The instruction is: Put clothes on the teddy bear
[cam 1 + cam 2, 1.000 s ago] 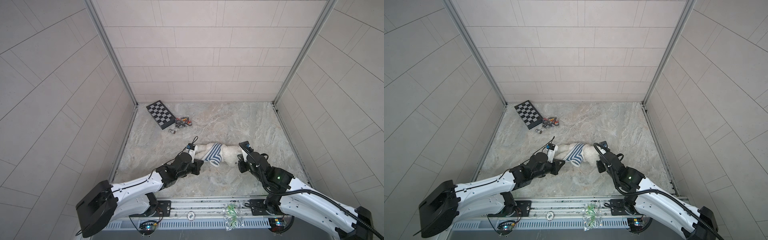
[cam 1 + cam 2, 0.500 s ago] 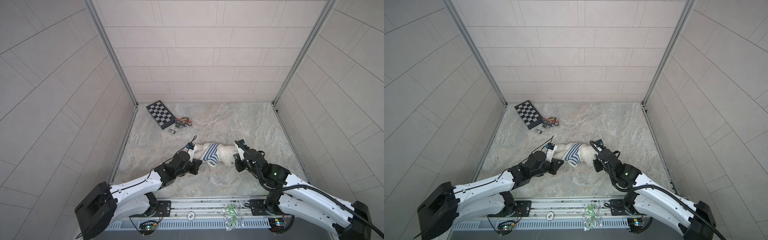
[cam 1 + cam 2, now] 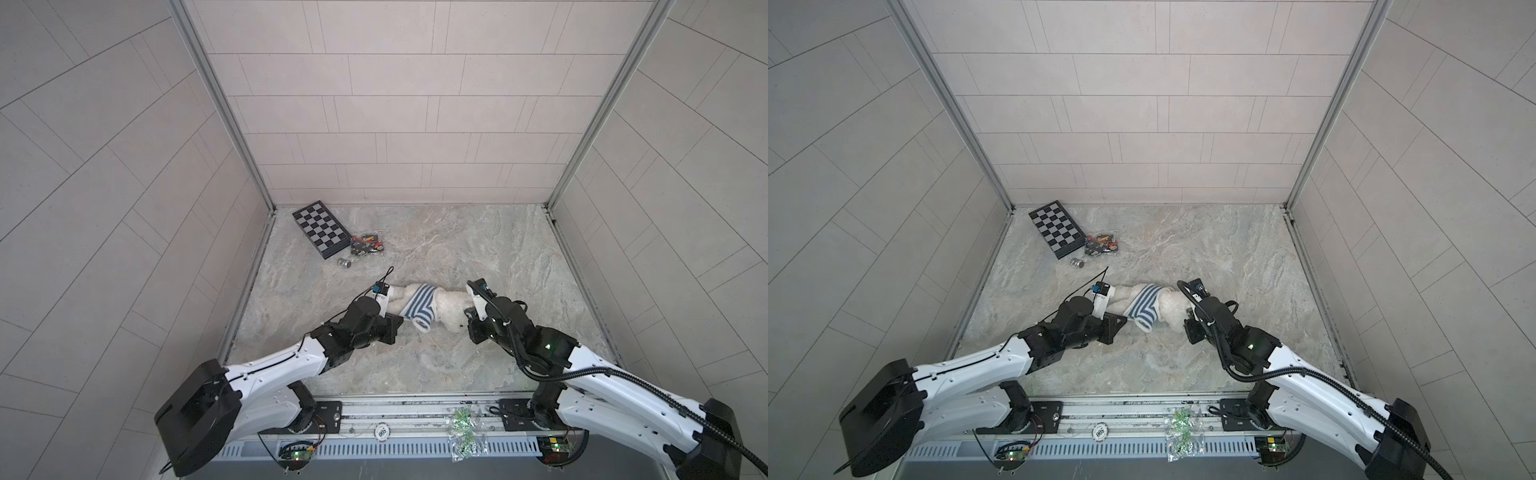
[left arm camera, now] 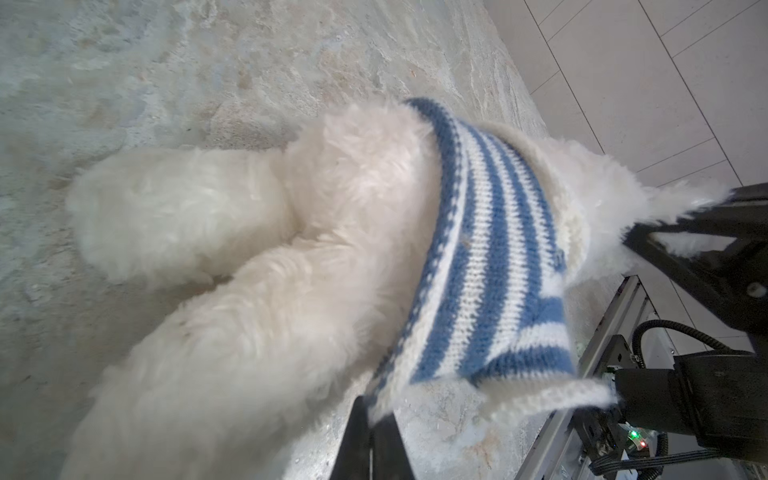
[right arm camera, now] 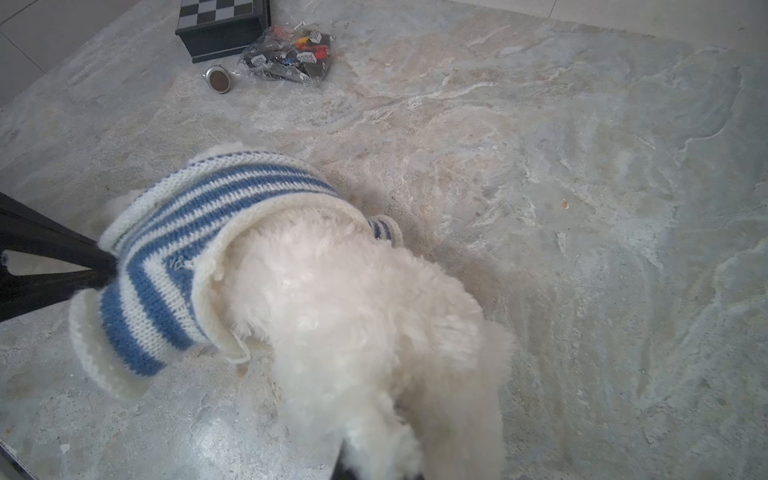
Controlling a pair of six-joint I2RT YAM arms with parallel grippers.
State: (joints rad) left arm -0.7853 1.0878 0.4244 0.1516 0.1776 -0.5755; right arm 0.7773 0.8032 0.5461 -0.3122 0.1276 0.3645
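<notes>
The teddy bear point(image 3: 451, 309) is lying mid-table, already wearing the striped shirt point(image 3: 420, 305) around its torso, with the left gripper point(image 4: 376, 419) pinching the hem and the right gripper point(image 4: 633, 239) clamping head-end fur; tugging down and sleeves seemingly remain.

The white plush teddy bear point(image 5: 353, 316) is showing long, fluffy fur. The blue-and-white striped knit shirt point(image 5: 166, 257) is looking like ribbed yarn with a fuzzy white hem. The grey-beige marbled stone-look tabletop point(image 5: 582, 208) is looking smooth and matt. Near its far left corner, the black-and-white chequered board point(image 3: 320, 228) is looking smooth, the clear plastic bag point(image 5: 291, 58) is shining in crinkles, and the small round metal piece point(image 5: 219, 80) is glinting.
</notes>
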